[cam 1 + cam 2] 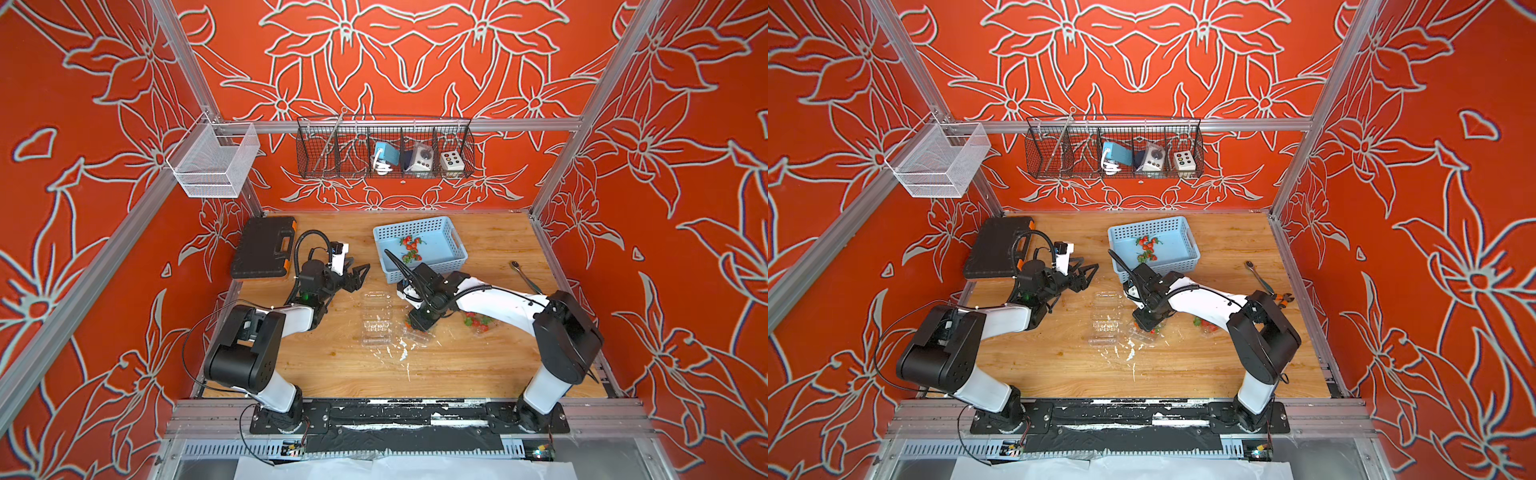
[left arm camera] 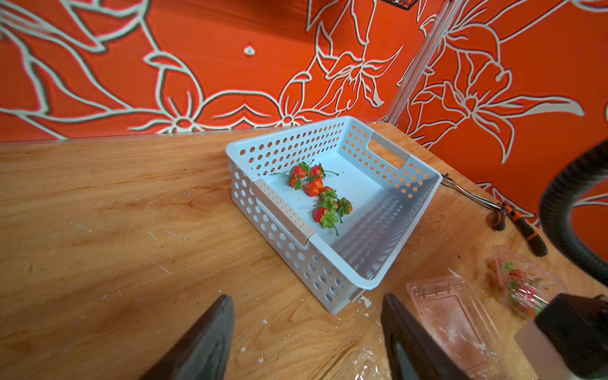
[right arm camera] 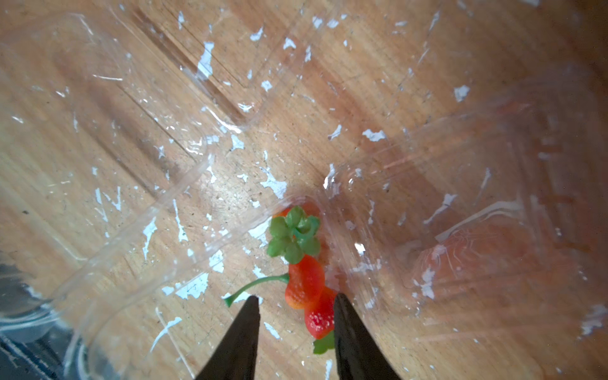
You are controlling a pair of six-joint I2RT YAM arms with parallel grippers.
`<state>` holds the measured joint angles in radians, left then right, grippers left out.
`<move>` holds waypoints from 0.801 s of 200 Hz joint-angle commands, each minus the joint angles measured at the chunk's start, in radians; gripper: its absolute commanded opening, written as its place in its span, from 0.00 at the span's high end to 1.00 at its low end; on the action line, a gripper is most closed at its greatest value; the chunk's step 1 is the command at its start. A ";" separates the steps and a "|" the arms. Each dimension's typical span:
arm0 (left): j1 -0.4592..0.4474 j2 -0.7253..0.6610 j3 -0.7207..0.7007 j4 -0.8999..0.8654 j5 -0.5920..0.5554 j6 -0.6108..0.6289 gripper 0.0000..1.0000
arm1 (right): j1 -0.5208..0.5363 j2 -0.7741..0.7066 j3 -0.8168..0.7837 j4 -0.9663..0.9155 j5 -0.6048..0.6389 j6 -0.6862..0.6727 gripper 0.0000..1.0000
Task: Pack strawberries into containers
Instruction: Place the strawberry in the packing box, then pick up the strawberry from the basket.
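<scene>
Several strawberries (image 1: pixel 411 249) (image 2: pixel 316 194) lie in the light-blue basket (image 1: pixel 451 237) (image 2: pixel 411 184). Three clear containers lie in a row in front of it: an open one (image 1: pixel 376 320) (image 2: pixel 450 316), a middle one (image 1: pixel 417 336) (image 3: pixel 427 197), and a right one (image 1: pixel 480 322) (image 2: pixel 523 286) holding berries. My right gripper (image 1: pixel 419 326) (image 3: pixel 294 297) points down into the middle container, open. Three strawberries (image 3: pixel 304 283) lie there; the nearest one touches one finger. My left gripper (image 1: pixel 363 272) (image 2: pixel 307 297) hovers left of the basket, open over bare wood.
A black tool case (image 1: pixel 264 247) sits at the back left. A wrench (image 1: pixel 524 276) and orange-handled pliers (image 1: pixel 1281 297) lie near the right wall. White flecks dot the wooden table (image 1: pixel 332 370). Wire baskets hang on the back and left walls.
</scene>
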<state>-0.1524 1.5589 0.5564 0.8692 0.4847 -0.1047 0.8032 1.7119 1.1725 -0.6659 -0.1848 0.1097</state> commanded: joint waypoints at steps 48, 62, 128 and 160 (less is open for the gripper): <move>-0.007 -0.011 0.005 0.023 0.018 0.002 0.30 | -0.141 0.059 0.324 -0.037 0.091 -0.070 0.59; -0.007 -0.007 0.007 0.024 0.021 0.003 0.30 | -0.195 0.114 0.389 -0.031 0.073 -0.071 0.59; -0.008 0.004 0.016 0.018 0.026 0.008 0.30 | -0.310 0.471 0.799 -0.195 0.104 -0.196 0.52; -0.009 0.001 0.017 0.011 0.019 0.015 0.30 | -0.326 0.642 0.990 -0.289 0.116 -0.244 0.52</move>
<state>-0.1566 1.5589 0.5564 0.8684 0.4950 -0.1043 0.4839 2.2654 2.0445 -0.8333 -0.0925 -0.0662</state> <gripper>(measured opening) 0.702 0.482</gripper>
